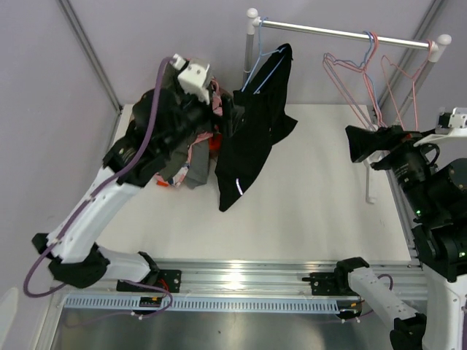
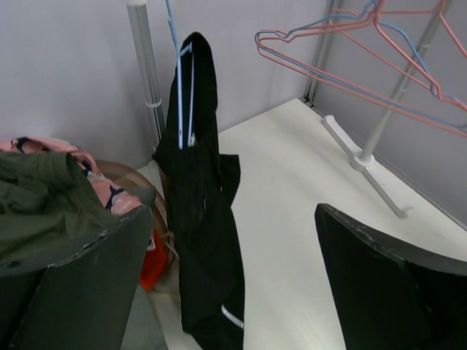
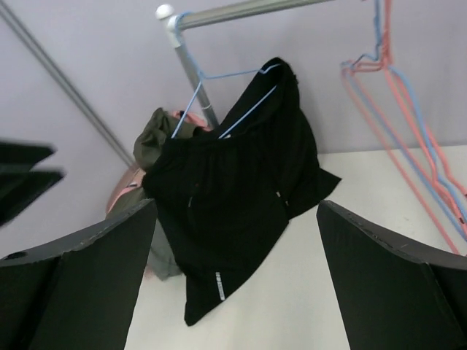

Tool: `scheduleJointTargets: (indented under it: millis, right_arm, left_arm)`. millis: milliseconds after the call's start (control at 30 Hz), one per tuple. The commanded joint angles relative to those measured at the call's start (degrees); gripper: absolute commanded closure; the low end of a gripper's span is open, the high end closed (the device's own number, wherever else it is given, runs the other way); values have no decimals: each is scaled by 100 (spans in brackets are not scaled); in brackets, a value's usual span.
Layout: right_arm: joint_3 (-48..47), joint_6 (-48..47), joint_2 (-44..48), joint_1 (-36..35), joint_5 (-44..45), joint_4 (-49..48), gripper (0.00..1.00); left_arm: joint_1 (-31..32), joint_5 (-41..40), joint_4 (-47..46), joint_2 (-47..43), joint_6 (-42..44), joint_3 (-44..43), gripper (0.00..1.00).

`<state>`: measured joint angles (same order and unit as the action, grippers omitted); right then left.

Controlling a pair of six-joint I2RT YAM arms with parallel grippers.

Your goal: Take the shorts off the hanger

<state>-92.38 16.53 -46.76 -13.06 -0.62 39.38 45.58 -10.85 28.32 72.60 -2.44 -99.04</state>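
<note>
The black shorts (image 1: 252,138) hang on a blue hanger (image 1: 264,69) at the left end of the rack bar, their lower end hanging free above the table. They also show in the left wrist view (image 2: 201,211) and the right wrist view (image 3: 233,197). A pile of pink patterned, olive (image 1: 179,168) and orange shorts lies left of them. My left gripper (image 1: 222,117) is open above the pile, beside the black shorts. Olive cloth (image 2: 40,193) lies beyond and below its left finger (image 2: 80,292). My right gripper (image 1: 359,144) is open and empty, well right of the shorts, facing them.
The rack bar (image 1: 343,30) crosses the back of the table. Empty pink and blue hangers (image 1: 368,76) hang at its right end, close to my right gripper. The rack's upright and foot (image 1: 370,193) stand at the right. A grey wall lies behind.
</note>
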Motion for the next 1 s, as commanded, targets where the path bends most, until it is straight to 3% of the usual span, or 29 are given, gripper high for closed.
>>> scheduleJointTargets:
  millis: [0, 300, 500, 600, 667, 767, 967]
  right_arm:
    - [579, 262, 61, -30, -623, -246, 1]
    - [1731, 544, 870, -30, -816, -386, 1]
    - [2337, 816, 1230, -30, -1080, -658, 0]
    - [2645, 1237, 1065, -39, -1448, -1527, 1]
    - [2550, 1387, 399, -82, -1616, -2125, 1]
    - [1919, 1370, -787, -528, -1311, -2636, 1]
    - [-454, 1027, -3421, -1119, -1019, -2716, 0]
  left_arm:
    - [-505, 873, -107, 771, 173, -826, 1]
    - [-1401, 1945, 297, 3336, 420, -3503, 1]
    - [-1684, 2088, 315, 3911, 77, -4175, 1]
    - [-1684, 1754, 342, 3596, -99, -3843, 2]
    - [-1684, 1439, 175, 2921, -248, -2983, 2]
    - [-1693, 1332, -185, 1868, -371, -1914, 1]
    - [-1693, 1235, -124, 154, -653, -390, 1]
